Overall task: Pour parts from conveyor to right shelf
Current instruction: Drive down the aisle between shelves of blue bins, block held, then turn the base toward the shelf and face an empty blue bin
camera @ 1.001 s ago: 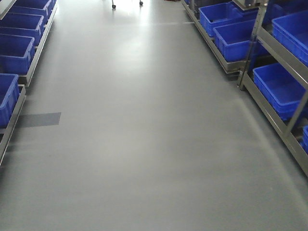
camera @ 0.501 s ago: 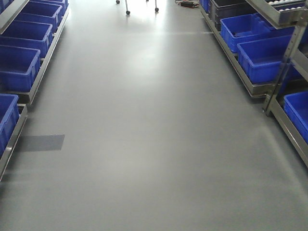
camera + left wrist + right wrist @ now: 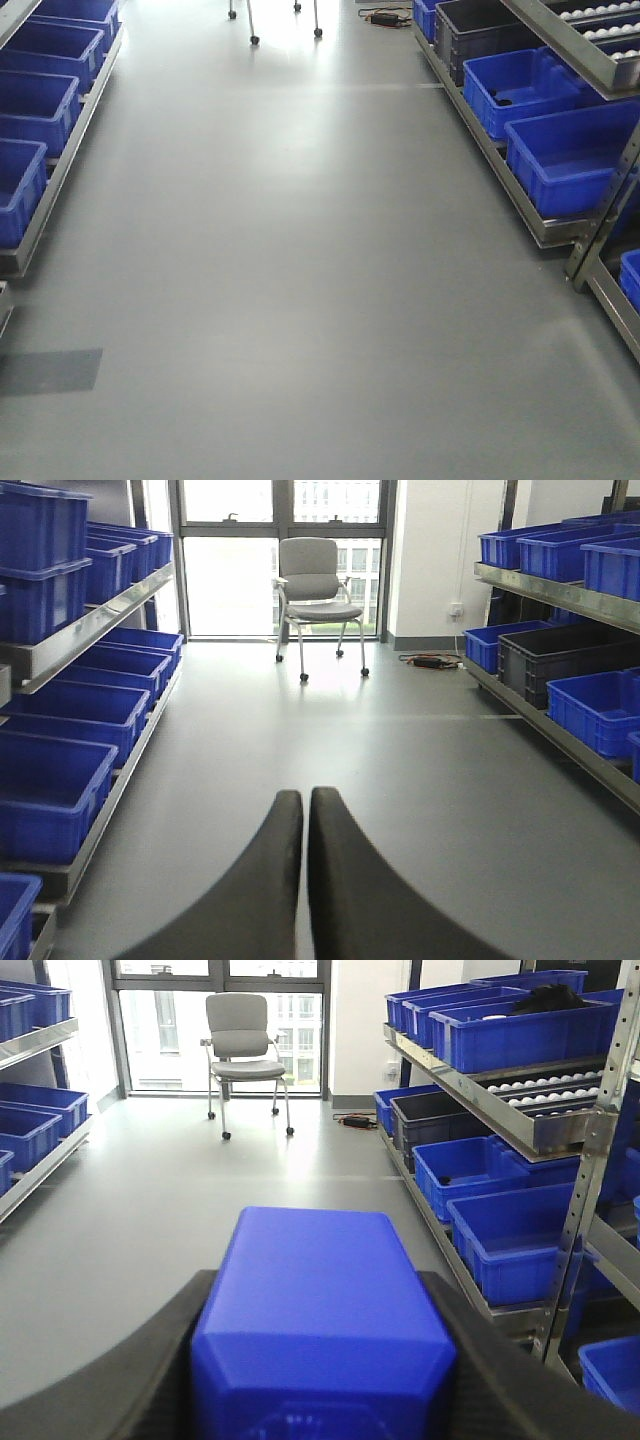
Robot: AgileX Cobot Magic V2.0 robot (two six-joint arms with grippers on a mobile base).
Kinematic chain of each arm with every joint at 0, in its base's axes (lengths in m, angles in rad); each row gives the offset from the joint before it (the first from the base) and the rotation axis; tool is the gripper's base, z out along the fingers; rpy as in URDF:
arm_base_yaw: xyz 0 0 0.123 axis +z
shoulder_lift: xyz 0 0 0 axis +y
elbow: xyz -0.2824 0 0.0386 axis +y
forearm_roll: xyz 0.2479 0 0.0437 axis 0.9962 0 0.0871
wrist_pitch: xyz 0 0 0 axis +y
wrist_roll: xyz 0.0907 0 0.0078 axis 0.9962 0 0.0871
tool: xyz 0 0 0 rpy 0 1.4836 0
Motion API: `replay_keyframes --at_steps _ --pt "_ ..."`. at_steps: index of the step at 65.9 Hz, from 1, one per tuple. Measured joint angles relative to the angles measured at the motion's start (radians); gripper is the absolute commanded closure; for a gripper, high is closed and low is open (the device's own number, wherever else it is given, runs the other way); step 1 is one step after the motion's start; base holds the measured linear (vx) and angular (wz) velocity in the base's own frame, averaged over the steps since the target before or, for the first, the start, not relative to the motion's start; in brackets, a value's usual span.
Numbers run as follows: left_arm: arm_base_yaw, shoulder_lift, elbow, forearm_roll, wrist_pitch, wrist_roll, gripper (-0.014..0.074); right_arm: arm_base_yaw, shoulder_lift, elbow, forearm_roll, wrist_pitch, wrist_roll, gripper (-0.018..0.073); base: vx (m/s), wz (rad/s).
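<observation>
The robot has been rolling forward down the aisle. In the front view, the dark patch [image 3: 50, 370] on the grey floor [image 3: 300, 250] now sits lower than it did a moment ago. The legs of the chair [image 3: 250, 20], far down the aisle left of the right shelf [image 3: 560, 45], show more at the top. The blue bins [image 3: 575, 150] on that shelf have slid toward the side of the picture. I think the robot is carrying its load along the shelf and is not yet lined up to tip it into a bin. The right pincer [image 3: 318, 1295] is clamped on a blue block [image 3: 320, 1360], with one dark finger on each side. The block is up in the air, out in the aisle to the left of the right shelf, and not yet over any bin. The left pincer [image 3: 305, 800] is squeezed closed with nothing in it. The bottom of the block is cut off by the picture edge, and no stud can be seen on it. The conveyor is in no view. The front view shows neither arm. Something dark lies in a top bin [image 3: 520, 1030] of the right shelf, but I cannot tell what it is.
</observation>
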Motion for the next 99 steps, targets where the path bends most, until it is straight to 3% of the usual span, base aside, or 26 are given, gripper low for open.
replay_keyframes --at_steps 39,99 --pt "0.000 0.000 0.000 0.000 0.000 0.000 0.0603 0.000 0.000 0.000 0.000 0.000 0.000 0.0564 0.44 0.12" --pt "0.000 0.000 0.000 0.000 0.000 0.000 0.0603 0.000 0.000 0.000 0.000 0.000 0.000 0.0564 0.25 0.89"
